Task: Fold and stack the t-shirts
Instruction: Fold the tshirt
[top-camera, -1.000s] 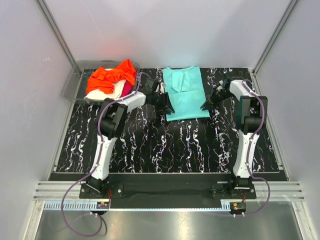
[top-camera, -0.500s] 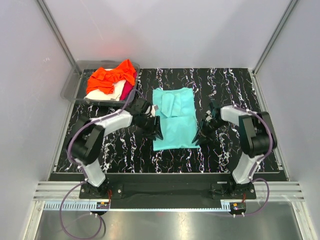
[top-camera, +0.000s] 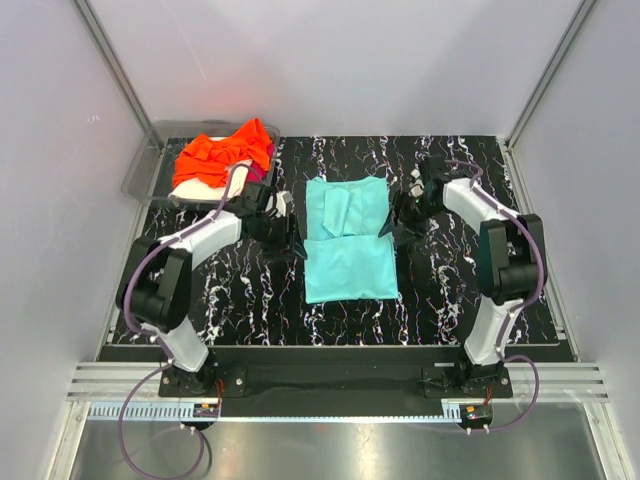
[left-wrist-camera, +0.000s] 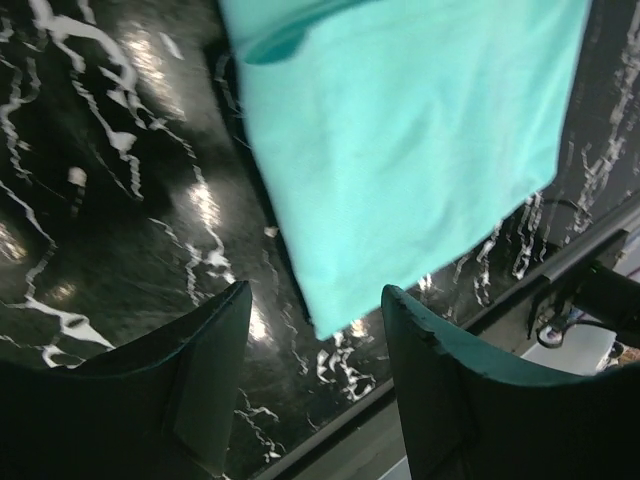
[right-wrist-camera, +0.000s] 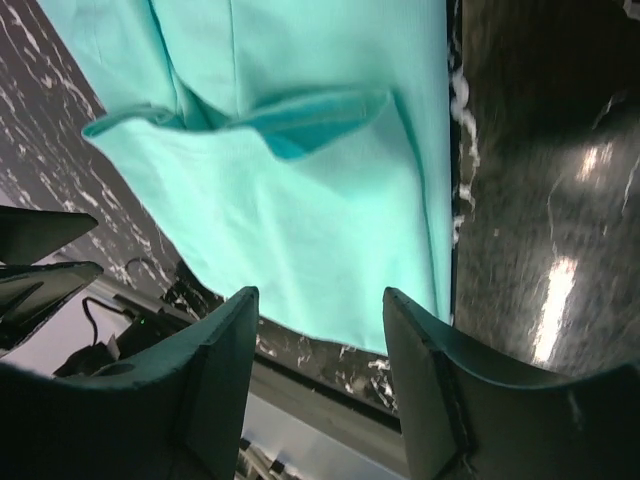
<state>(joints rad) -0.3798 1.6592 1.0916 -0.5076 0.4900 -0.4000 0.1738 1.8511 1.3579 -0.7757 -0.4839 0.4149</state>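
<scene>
Flanking turquoise t-shirt, both arms extended.

Teal shirt: plain soft cloth, flat at middle of desk, straight ahead of me. Folded to narrow rectangle, long side running away from me. Sleeves tucked inward on top of far half, fold ridge across middle, near half smooth, edges fairly straight. Orange shirt: unfolded, crumpled heap in tray at my far left, well apart from teal. Sliver of magenta shirt shows at its right edge.
</scene>
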